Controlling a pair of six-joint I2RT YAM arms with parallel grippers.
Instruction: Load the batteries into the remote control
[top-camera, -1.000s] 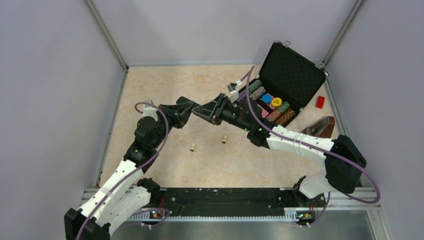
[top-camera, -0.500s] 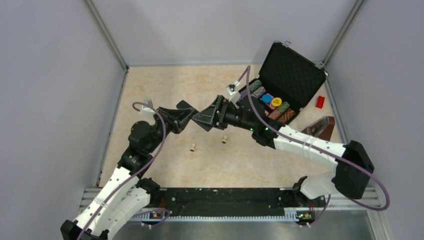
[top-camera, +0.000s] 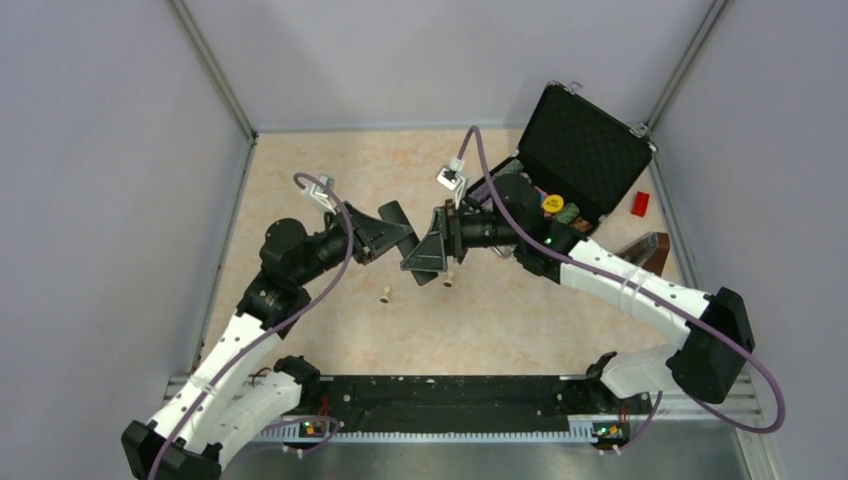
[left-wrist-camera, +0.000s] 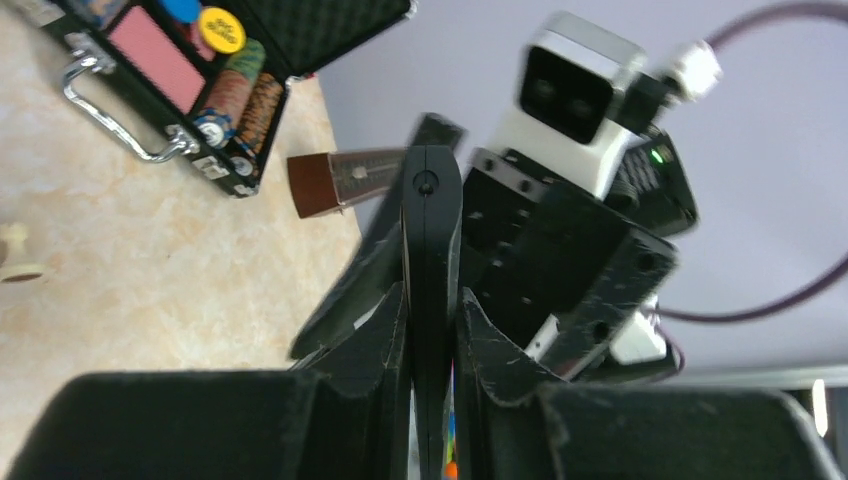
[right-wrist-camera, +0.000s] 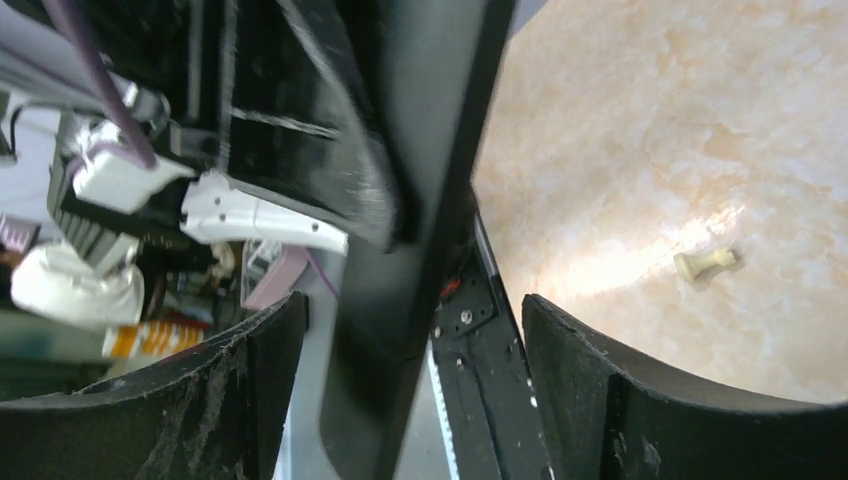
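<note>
**Fig. Remote presented between two claws, above the middle of the surface (top-camera: 330, 170).** The left claw (left-wrist-camera: 430, 335) is clamped on the remote (left-wrist-camera: 430, 230), holding it edge-on and clear of the surface. The right claw (right-wrist-camera: 410, 310) faces it with fingers (right-wrist-camera: 600, 390) wide apart, straddling the free end of the remote without a visible grip on it. Whether the back cover is on or off cannot be told.

*Step in hand (judged):* the right claw is set to take hold of the remote, either to work the back cover or to take it over. To do this well:
- The left clamp should hold firm and steady as the fixed support.
- The right claw should centre the bar between its fingers.
- It should close squarely on the flat faces, not on an edge, so that the bar does not twist out.
- It should act clear of the left fingers.
- The work is best kept over bare surface, away from the pegs (top-camera: 385, 296) (top-camera: 448, 281) below.

*Count, near to far:*
- arms: two
- pegs: two
- claws: two
- remote: one
- brown block (top-camera: 640, 255): one
- open chip case (top-camera: 585, 150): one
- red block (top-camera: 640, 204): one
- batteries: none in view
</note>
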